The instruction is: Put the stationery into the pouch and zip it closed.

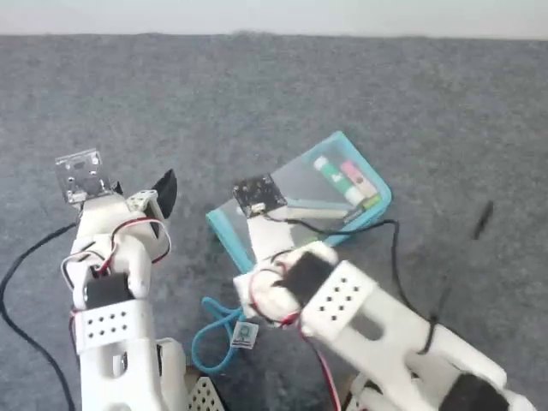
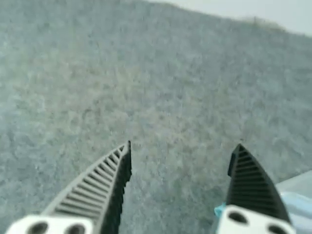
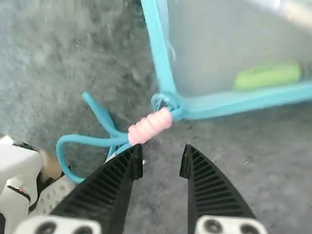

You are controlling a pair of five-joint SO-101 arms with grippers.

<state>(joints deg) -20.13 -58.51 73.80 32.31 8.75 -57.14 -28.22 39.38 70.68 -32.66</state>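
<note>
Pouch (image 1: 300, 201) at mid bench (image 1: 257, 94) with the stationery (image 1: 347, 181) inside; right tool (image 3: 162, 151), released, poised just beside the pink zip pull (image 3: 150, 126), apparently to draw it shut; left tool (image 2: 184, 144), released, hangs left of it.

Clear teal-edged plastic pouch (image 1: 295, 175) holds green and pink stationery pieces (image 1: 347, 181); teal cord loop (image 3: 113, 140) before it, right gripper (image 3: 161, 153) at its near corner, left gripper (image 2: 184, 146) apart leftward.
</note>
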